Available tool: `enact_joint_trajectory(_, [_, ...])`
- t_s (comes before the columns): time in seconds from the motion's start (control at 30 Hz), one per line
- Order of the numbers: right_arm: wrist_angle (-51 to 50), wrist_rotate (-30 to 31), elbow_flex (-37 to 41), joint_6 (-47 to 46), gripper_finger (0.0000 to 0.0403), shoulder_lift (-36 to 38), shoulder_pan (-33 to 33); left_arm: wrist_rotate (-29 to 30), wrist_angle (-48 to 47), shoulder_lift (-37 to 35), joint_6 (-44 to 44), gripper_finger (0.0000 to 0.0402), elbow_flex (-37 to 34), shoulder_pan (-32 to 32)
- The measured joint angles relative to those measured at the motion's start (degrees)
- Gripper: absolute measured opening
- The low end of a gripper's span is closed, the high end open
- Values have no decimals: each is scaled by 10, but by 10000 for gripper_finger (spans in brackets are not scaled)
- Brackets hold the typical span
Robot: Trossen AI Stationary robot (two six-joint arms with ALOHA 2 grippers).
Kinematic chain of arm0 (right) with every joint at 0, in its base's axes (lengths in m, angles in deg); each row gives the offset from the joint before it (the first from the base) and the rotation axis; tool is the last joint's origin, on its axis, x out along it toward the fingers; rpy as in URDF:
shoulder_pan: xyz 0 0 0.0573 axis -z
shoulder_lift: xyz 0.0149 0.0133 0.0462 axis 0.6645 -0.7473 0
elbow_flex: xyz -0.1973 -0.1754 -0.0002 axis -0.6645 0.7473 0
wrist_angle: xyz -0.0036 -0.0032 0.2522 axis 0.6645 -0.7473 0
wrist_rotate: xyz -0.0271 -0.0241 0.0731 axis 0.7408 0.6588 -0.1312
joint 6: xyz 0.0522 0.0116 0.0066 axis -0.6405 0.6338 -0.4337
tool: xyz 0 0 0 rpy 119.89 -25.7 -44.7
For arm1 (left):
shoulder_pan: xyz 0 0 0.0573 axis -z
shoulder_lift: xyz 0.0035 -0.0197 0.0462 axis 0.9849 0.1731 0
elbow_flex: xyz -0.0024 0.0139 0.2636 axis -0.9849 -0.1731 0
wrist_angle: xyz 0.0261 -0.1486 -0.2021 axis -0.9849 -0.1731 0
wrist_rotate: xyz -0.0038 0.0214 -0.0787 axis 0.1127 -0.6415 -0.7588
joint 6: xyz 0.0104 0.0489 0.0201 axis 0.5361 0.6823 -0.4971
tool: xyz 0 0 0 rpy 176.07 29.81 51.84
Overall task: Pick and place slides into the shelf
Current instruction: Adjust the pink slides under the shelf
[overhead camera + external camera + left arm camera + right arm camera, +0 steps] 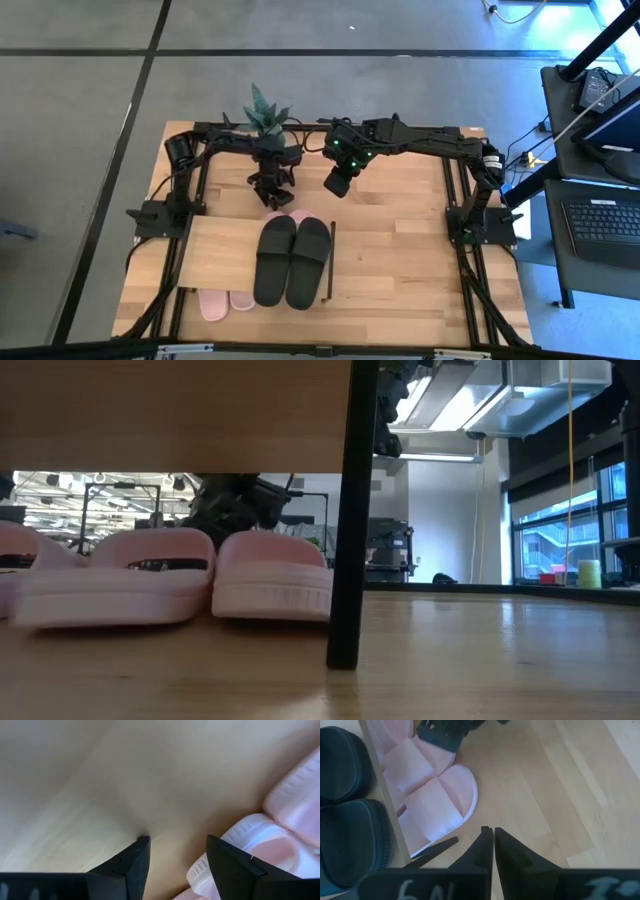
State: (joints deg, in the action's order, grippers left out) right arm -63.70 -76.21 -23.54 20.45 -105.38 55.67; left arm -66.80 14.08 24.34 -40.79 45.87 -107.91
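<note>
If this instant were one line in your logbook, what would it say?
black slides: on shelf | left gripper: open, empty, by pink slide | right gripper: shut, empty

Robotics lab: exposed ceiling ducts [545, 400], laptop [607, 222] beside rig.

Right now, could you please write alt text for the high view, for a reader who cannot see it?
Seen from above, a black pair of slides lies on the shelf, with pink slides showing below its edges. The left end effector hovers open behind the shelf; the right end effector waits shut.
</note>
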Motion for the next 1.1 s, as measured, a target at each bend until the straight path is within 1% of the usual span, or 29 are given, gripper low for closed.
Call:
enact_joint_trajectory(0.23, [0,0,0,-1,19,0,0,-41,19,1,11,185,1,22])
enact_joint_trajectory(0.47, [0,0,0,-15,19,0,0,-37,4,-3,15,185,1,29])
enact_joint_trajectory(0.63, [0,0,0,-16,19,0,0,14,-5,-35,14,185,1,27])
enact_joint_trajectory(0.77, [0,0,0,-16,19,0,0,47,-44,-69,13,185,1,20])
enact_joint_trajectory(0.87, [0,0,0,-16,19,0,0,91,-54,-100,10,185,1,19])
enact_joint_trajectory(0.93, [0,0,0,-17,19,0,0,116,-50,-119,-8,185,1,16])
enact_joint_trajectory(1.0, [0,0,0,-20,19,0,0,123,-30,-122,-39,185,1,13])
enact_joint_trajectory(1.1, [0,0,0,-30,19,0,0,113,8,-118,-88,185,1,13])
